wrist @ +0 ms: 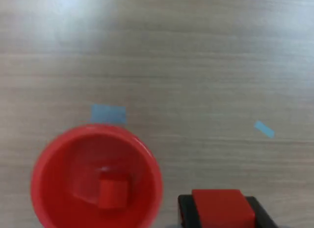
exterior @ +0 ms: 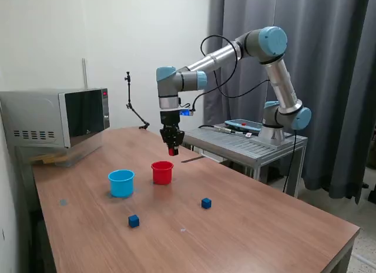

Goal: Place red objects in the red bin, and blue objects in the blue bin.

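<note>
My gripper (exterior: 173, 150) hangs above the table, a little above and beyond the red bin (exterior: 162, 172), and is shut on a small red cube (wrist: 222, 207). In the wrist view the red bin (wrist: 95, 178) shows from above with another red cube (wrist: 113, 192) lying inside it; the held cube sits beside the bin's rim, not over its mouth. The light blue bin (exterior: 121, 182) stands to the exterior view's left of the red one. Two dark blue cubes lie on the table nearer the camera: one (exterior: 134, 221) in front of the blue bin, one (exterior: 206, 203) further to the exterior view's right.
A microwave (exterior: 56, 116) stands at the table's far corner on the exterior view's left. A thin black stand (exterior: 134, 105) rises at the back edge. The arm's base sits on a metal cart (exterior: 252, 142) beyond the table. Small blue tape marks (wrist: 109, 114) are stuck on the wood.
</note>
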